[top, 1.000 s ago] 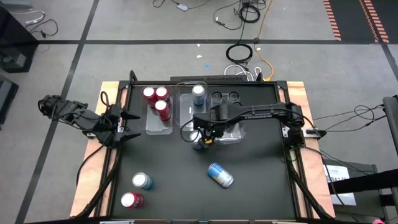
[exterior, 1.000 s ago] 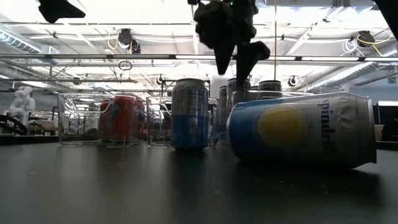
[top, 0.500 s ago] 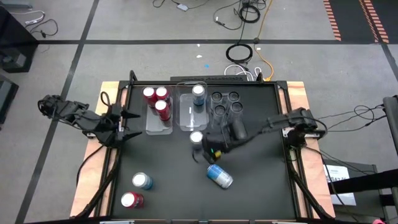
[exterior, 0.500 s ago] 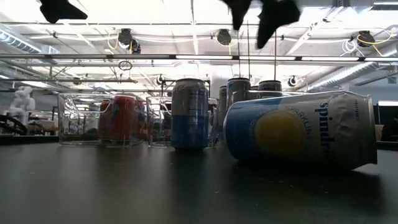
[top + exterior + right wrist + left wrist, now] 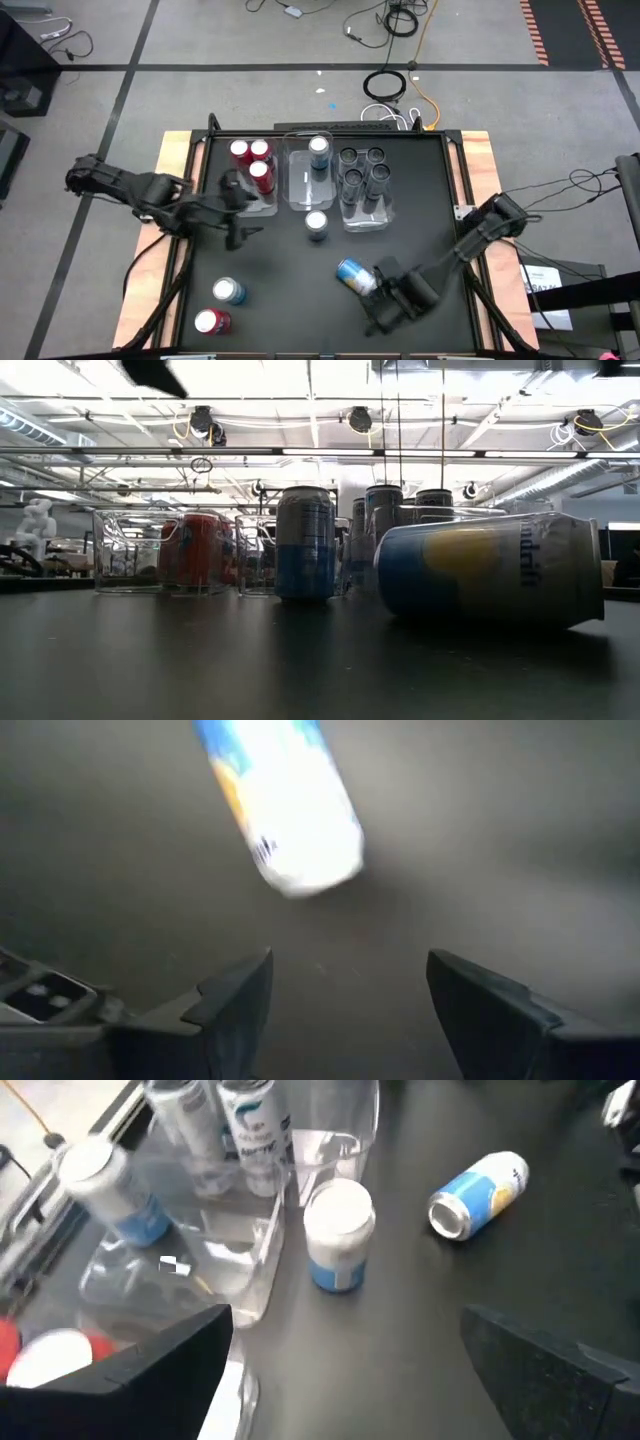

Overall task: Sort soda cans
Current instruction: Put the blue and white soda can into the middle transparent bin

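Three red cans (image 5: 254, 160) stand in the left clear tray. One blue can (image 5: 319, 149) stands in the middle tray and four dark grey cans (image 5: 364, 168) in the right tray. Another blue can (image 5: 316, 224) stands on the mat in front of the trays. A blue can (image 5: 353, 277) lies on its side, also seen in the right wrist view (image 5: 285, 810) and the low view (image 5: 490, 570). A blue can (image 5: 229, 291) and a red can (image 5: 211, 322) stand near the left front corner. My right gripper (image 5: 380, 300) (image 5: 350, 1010) is open just right of the lying can. My left gripper (image 5: 240, 212) (image 5: 340, 1380) is open near the left tray.
The three clear trays (image 5: 300, 195) stand side by side at the far middle of the black mat. A raised frame (image 5: 180, 270) edges the mat. Bare mat lies between the trays and the lying can, and along the near edge.
My right gripper has swung from above the standing blue can by the trays toward the near right, ending up beside the lying can. The lying can has rolled a little about its axis. My left gripper has moved from the left edge toward the table's middle.
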Available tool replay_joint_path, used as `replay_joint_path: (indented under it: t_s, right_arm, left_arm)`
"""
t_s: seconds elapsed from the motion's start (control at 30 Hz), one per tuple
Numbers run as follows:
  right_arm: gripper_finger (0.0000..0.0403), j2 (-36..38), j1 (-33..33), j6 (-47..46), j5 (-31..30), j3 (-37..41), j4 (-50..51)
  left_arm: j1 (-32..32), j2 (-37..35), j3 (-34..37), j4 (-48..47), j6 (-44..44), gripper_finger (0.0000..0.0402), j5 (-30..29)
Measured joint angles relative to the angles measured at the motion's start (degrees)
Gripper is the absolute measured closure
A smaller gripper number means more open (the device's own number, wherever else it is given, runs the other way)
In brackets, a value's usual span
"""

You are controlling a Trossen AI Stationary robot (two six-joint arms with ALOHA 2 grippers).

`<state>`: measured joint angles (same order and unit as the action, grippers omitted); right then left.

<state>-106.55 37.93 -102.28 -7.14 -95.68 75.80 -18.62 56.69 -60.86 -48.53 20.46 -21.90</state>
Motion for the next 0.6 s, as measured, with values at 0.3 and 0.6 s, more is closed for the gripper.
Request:
replay_joint_path:
  t_s: [0.3,0.6]
  right_arm:
    - [0.0147,3.4,14.4,-14.5,-0.1,6.4,-0.1]
    - [0.0147,3.9,23.8,-23.2,-0.3,10.1,-0.8]
  left_arm:
    - [6.1,29.1,-23.2,8.0,-17.5,0.0002,9.4]
    - [6.1,57.9,-51.1,8.1,-30.4,0.0002,10.2]
